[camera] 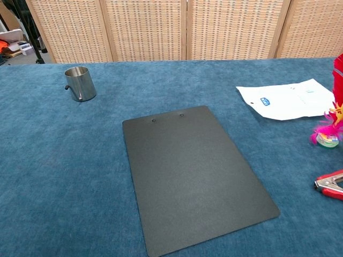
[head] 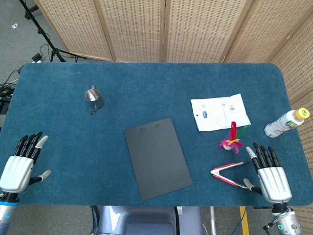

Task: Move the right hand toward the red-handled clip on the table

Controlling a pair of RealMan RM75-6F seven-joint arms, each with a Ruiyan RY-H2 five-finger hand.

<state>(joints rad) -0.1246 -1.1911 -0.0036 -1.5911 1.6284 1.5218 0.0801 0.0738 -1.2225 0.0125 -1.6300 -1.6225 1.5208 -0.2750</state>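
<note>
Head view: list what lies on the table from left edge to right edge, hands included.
Left hand → steel cup → black clipboard → white packet → right hand → bottle. The clip and feathered toy overlap the packet's span, so they are left out.

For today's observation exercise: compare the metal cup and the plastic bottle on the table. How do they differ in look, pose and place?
The metal cup stands upright; so does the plastic bottle. The cup is shiny bare steel with a small handle; the bottle is pale, with a green label and a yellow cap. The cup is open on top; the bottle is capped. The cup sits toward the left of the table; the bottle stands near its right edge. Both rest on the blue cloth, untouched by either hand.
</note>
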